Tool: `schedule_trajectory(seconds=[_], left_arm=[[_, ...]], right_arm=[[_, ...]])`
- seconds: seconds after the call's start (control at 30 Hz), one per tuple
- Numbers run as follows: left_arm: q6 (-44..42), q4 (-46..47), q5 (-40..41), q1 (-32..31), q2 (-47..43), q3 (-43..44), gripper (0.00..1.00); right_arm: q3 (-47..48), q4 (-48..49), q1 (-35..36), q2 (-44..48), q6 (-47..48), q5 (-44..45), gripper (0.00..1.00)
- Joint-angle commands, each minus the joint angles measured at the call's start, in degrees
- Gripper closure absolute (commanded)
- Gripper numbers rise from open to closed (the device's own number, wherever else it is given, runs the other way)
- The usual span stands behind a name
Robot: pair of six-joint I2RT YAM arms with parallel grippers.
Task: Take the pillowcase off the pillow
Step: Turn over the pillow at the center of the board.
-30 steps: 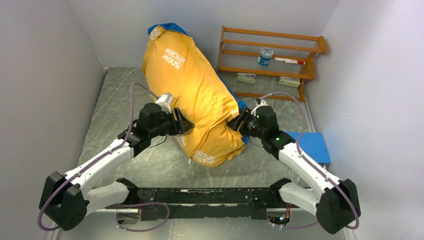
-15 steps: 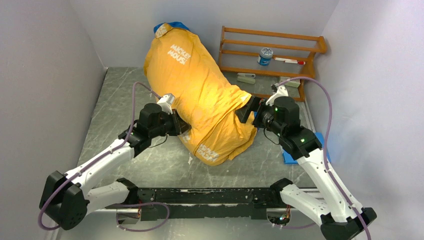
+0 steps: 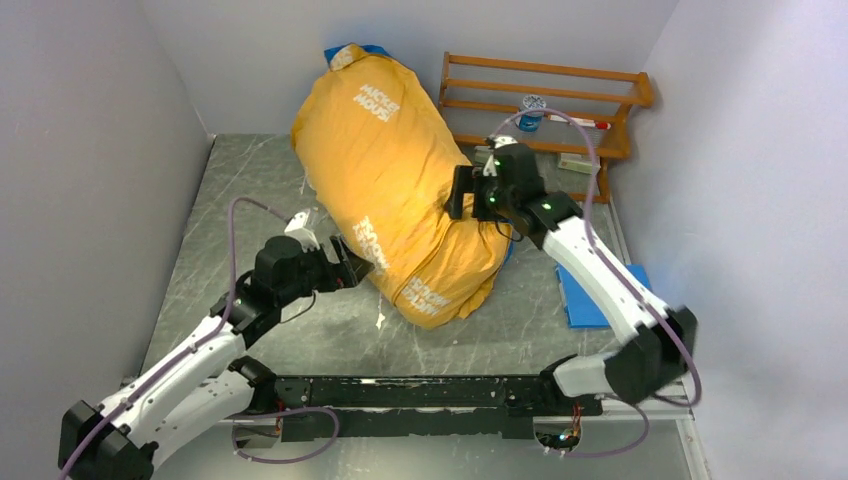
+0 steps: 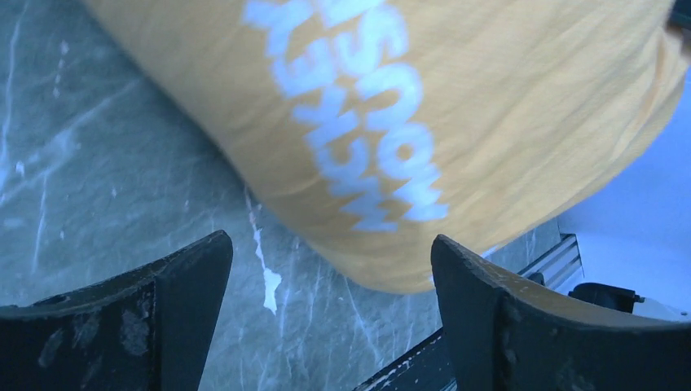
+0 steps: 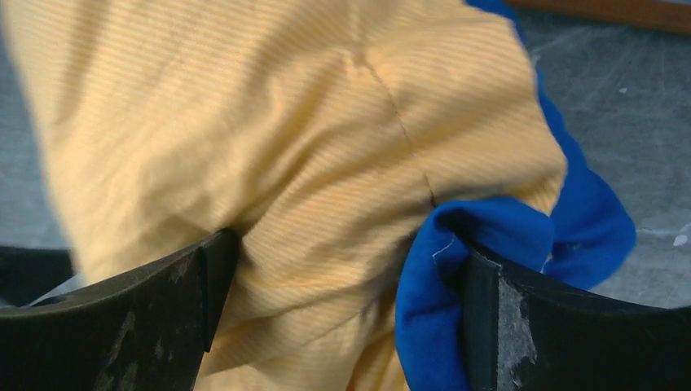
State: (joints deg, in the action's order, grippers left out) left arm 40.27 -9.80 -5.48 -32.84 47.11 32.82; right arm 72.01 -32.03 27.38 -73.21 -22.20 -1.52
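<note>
pillowcase (image 5: 310, 138): yellow-orange, wrinkled, blue fold lower right
right gripper (image 5: 338, 244): jaws wide, fabric bulging between
table (image 5: 635, 106): grey marble

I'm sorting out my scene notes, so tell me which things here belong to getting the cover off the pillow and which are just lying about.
For the job:
pillowcase, yellow side showing
pillow, hidden inside it

Just lying about:
wooden rack
jar and marker on the rack
blue pad near the table's right edge

2 white arms (image 3: 185, 350), black joints, purple cables (image 3: 230, 250).
</note>
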Motion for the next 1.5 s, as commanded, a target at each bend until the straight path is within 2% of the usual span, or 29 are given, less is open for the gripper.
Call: schedule_trajectory(seconds=[0.0,0.03,0.1,0.3,0.37,0.4,0.47,0.6,0.7,0.77,0.8,1.07,1.17,1.23,1.3,1.4,1.43,1.47], left_arm=[[5.7,2.9,3.9,-0.1,-1.9,-6.0,0.03],[6.4,5.8,2.7,0.0,-1.1,-7.2,0.03],[8.1,12.6,0.2,0.1,1.1,-10.0,0.03],[15.2,41.3,-5.2,1.1,9.5,-17.9,0.03],[15.4,48.2,-8.1,1.2,13.5,-17.8,0.04],[15.4,51.7,-9.5,1.2,16.5,-17.4,0.07],[15.2,55.5,-12.2,1.2,20.6,-16.1,0.17],[16.7,63.7,-16.3,1.2,26.0,-15.4,0.5],[17.2,67.1,-17.5,1.2,25.6,-15.8,0.77],[15.6,63.1,-17.8,1.2,22.7,-14.8,0.94],[13.9,59.1,-17.5,1.1,20.4,-13.9,0.95],[-1.9,23.0,-9.8,-1.2,-2.8,-0.8,0.95],[-4.5,15.4,-11.1,-1.4,-6.8,2.8,0.95],[-3.7,13.9,-13.6,-1.7,-8.7,3.2,0.95],[-2.4,14.5,-16.5,-2.7,-11.1,2.2,0.95],[-2.2,10.7,-17.5,-5.1,-13.4,2.6,0.95],[-3.0,8.1,-17.4,-5.7,-13.8,3.1,0.95],[-4.0,4.1,-16.9,-6.1,-13.9,3.7,0.95]], right_arm=[[2.6,-1.5,2.3,-12.2,4.7,-4.0,0.0],[2.5,-1.7,3.6,-13.7,4.9,-5.1,0.01],[0.0,1.1,6.2,-14.6,5.1,-6.2,0.12],[-5.5,4.6,9.4,-15.3,2.9,-6.9,0.72],[-6.0,4.8,9.5,-15.4,2.2,-7.5,0.82],[-6.3,5.0,9.8,-15.3,1.9,-8.0,0.83],[-6.7,5.8,10.5,-14.9,1.5,-8.9,0.83],[-6.3,6.0,12.0,-15.0,0.9,-9.7,0.83],[-6.1,6.6,13.4,-15.1,0.6,-10.8,0.83],[-5.5,7.2,14.2,-14.7,0.4,-11.3,0.85],[-5.2,7.7,14.4,-14.2,0.4,-11.7,0.85],[-3.4,16.3,14.9,-9.7,-1.9,-22.4,0.86],[-4.0,19.9,15.0,-9.4,-3.3,-25.5,0.86],[-4.9,20.5,15.1,-9.8,-3.4,-24.7,0.86],[-5.7,19.2,15.1,-10.4,-2.7,-21.4,0.84],[-5.3,12.1,14.7,-12.2,-0.5,-5.5,0.79],[-5.4,9.9,14.0,-13.1,-0.2,1.0,0.73],[-5.6,8.5,12.9,-14.2,-0.2,5.8,0.58]])
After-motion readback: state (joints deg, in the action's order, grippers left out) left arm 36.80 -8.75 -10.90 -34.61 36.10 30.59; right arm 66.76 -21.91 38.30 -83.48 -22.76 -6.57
